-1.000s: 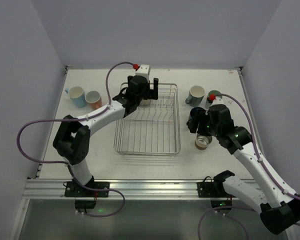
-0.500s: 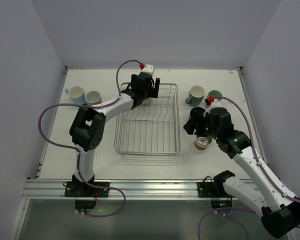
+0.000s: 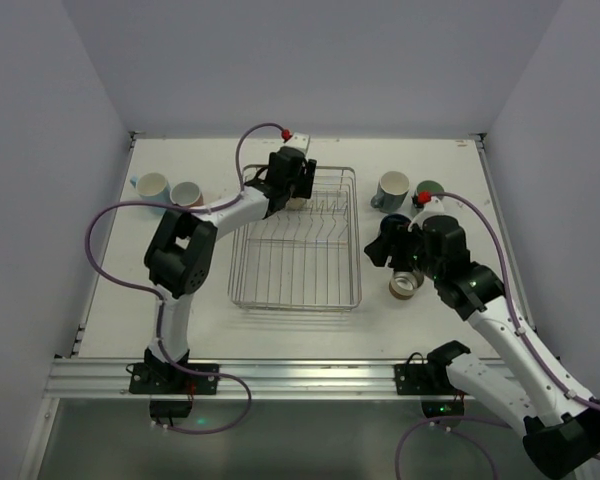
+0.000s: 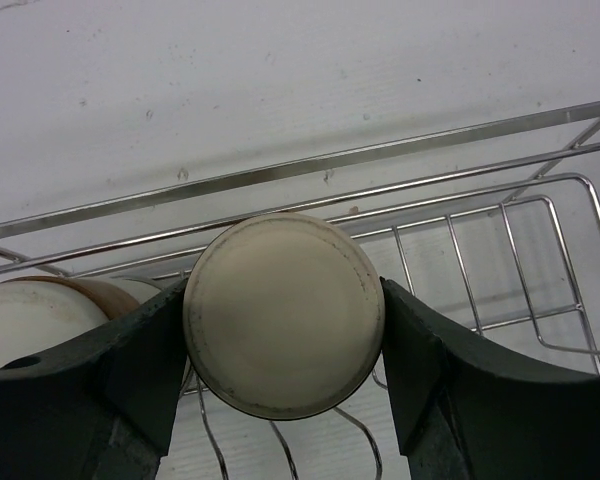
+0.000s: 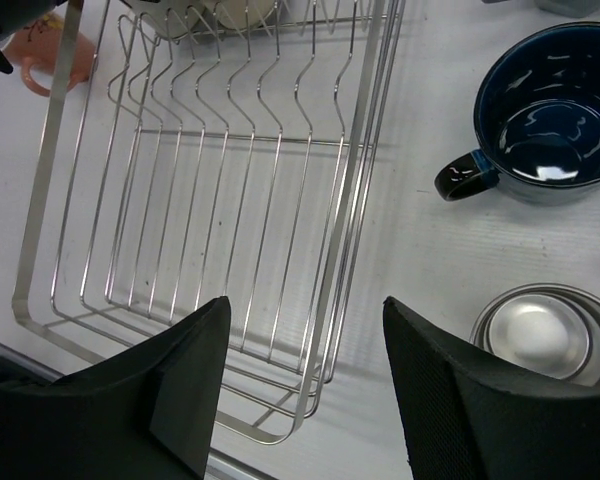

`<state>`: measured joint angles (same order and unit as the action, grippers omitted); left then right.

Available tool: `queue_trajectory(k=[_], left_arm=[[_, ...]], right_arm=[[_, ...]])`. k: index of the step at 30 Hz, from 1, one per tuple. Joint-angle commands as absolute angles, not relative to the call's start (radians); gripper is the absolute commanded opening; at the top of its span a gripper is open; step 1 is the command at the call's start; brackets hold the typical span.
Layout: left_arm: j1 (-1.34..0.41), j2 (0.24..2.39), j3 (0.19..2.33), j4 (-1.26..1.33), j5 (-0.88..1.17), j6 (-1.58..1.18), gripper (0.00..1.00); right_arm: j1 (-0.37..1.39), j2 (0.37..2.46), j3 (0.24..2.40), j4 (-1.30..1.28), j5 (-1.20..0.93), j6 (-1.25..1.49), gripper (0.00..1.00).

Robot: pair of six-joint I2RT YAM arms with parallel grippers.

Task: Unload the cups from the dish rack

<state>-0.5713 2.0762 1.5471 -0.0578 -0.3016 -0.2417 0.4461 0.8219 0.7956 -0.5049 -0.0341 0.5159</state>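
Left arm's elbow is now tucked closer to the rack (image 4: pixel 280 172) than a sec ago, and the left gripper (image 3: pixel 293 182) is sitting a bit deeper over the middle of its far side. R arm is barely shifting.

Cream cup (image 4: pixel 283 312) is standing upside down near the middle of that far side, base facing the wrist cam, just beside a 2nd cup (image 4: pixel 40 315) w/ a brownish rim. Looks ceramic: stiff, smooth, prob slippery on the glaze, light enough for one gripper but chippable against the wire. Best hold is across the round body, as is happening, lifting straight up so it's not catching the rail or bumping the neighbour.

Left fingers (image 4: pixel 145 350) are pressing both sides of the cream cup, clamped on it at about cup width; can't see if it's off the wire yet.

Right gripper (image 5: pixel 305 320) is hanging spread wide, holding nothing, over the table (image 5: pixel 420 250) btw the rack's right rail and the navy mug (image 5: pixel 545 110).

Rest of the rack is showing bare wire, so I'd say unloading is nearly done.
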Motion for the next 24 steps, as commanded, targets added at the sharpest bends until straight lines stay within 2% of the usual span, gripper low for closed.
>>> queue_trajectory(k=[1, 4, 5, 9, 14, 18, 24], left_arm=[[-0.568, 1.958, 1.531, 0.081, -0.246, -0.236, 0.37], [-0.568, 1.872, 1.499, 0.135, -0.19, -0.261, 0.29], [-0.568, 1.846, 1.488, 0.15, -0.172, -0.27, 0.27], [-0.568, 1.711, 1.387, 0.239, -0.078, -0.325, 0.2], [-0.568, 1.507, 1.218, 0.382, 0.078, -0.512, 0.15], [-0.568, 1.39, 0.989, 0.576, 0.286, -0.736, 0.14], [-0.584, 1.316, 0.799, 0.902, 0.451, -0.998, 0.13]], right_arm=[[0.451, 0.81, 0.776, -0.43, -0.09, 0.538, 0.66], [0.449, 0.804, 0.738, -0.342, -0.109, 0.575, 0.72], [0.451, 0.799, 0.726, -0.281, -0.132, 0.589, 0.79], [0.449, 0.785, 0.667, -0.12, -0.202, 0.681, 0.93], [0.449, 0.796, 0.621, 0.14, -0.29, 0.788, 0.93], [0.449, 0.825, 0.594, 0.299, -0.368, 0.857, 0.9], [0.451, 0.848, 0.565, 0.446, -0.436, 0.925, 0.82]])
